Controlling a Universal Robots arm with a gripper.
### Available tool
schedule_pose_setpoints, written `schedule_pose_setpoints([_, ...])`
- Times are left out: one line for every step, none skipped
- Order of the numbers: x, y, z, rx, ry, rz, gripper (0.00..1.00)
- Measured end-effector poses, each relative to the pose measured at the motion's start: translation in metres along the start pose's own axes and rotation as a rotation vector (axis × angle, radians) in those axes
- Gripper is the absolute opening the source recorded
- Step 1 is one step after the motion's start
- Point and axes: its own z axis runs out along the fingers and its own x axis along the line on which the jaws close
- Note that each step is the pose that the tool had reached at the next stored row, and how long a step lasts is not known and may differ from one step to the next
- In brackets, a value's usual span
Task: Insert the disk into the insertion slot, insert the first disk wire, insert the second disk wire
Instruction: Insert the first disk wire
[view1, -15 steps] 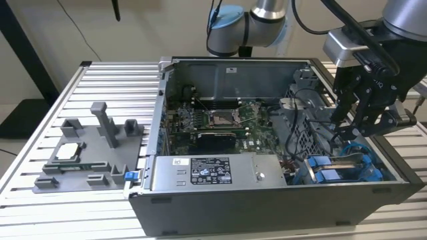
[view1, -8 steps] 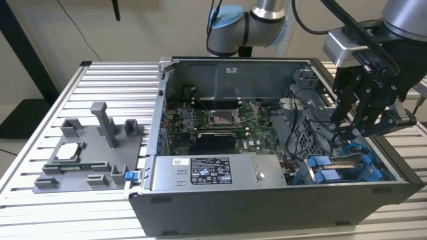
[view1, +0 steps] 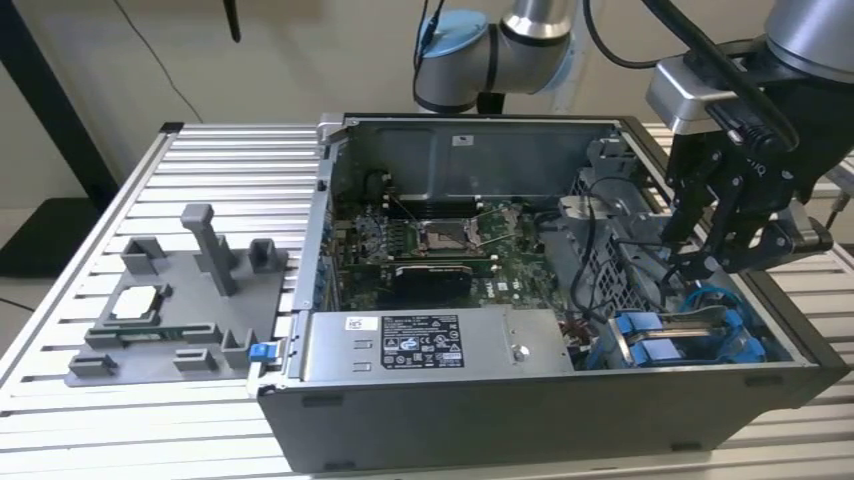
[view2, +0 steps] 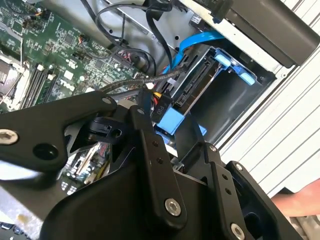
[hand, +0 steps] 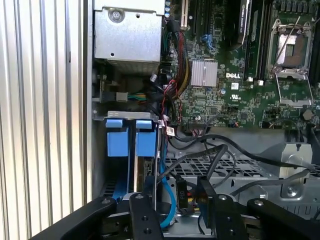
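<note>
- Black robot gripper (view1: 697, 262) hangs inside the grey computer case (view1: 534, 420), at the exterior view's right; it is open.
- Silver-grey disk in blue plastic caddy (view1: 674, 340) sits in the narrow grey insertion slot (hand: 122, 116), just below the gripper.

Label (view1: 419, 341) on silver box (view1: 534, 345): txt unreadable

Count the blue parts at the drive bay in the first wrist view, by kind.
Blue caddy tabs: 2
Blue cable: 1
Total: 3
</note>
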Motion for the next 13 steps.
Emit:
schedule_pose_setpoints([0.0000, 0.0000, 0.0001, 0.0001, -0.0051, 0.000, 1.00])
schedule_pose_setpoints([0.0000, 0.0000, 0.0001, 0.0002, -0.0099, 0.001, 1.00])
schedule_pose_setpoints([0.0000, 0.0000, 0.0001, 0.0003, -0.0137, 0.001, 1.00])
schedule_pose_setpoints([0.0000, 0.0000, 0.0001, 0.0004, -0.0187, 0.001, 1.00])
schedule_pose_setpoints([0.0000, 0.0000, 0.0001, 0.0005, -0.0230, 0.001, 0.00])
schedule_pose_setpoints([0.0000, 0.0000, 0.0001, 0.0006, -0.0245, 0.001, 0.00])
schedule_pose_setpoints([-0.0001, 0.0000, 0.0001, 0.0005, -0.0253, 0.001, 0.00])
schedule_pose_setpoints([0.0000, 0.0000, 0.0002, 0.0005, -0.0261, 0.002, 0.00])
schedule_pose_setpoints([0.0000, 0.0000, 0.0002, 0.0006, -0.0266, 0.002, 0.00])
schedule_pose_setpoints([0.0000, 0.0000, 0.0001, 0.0006, -0.0271, 0.002, 0.00])
schedule_pose_setpoints([0.0000, 0.0000, 0.0001, 0.0006, -0.0275, 0.002, 0.00])
schedule_pose_setpoints([0.0000, -0.0001, -0.0001, -0.0001, -0.0277, 0.002, 0.00])
schedule_pose_setpoints([0.0000, -0.0001, -0.0001, -0.0003, -0.0277, 0.002, 0.00])
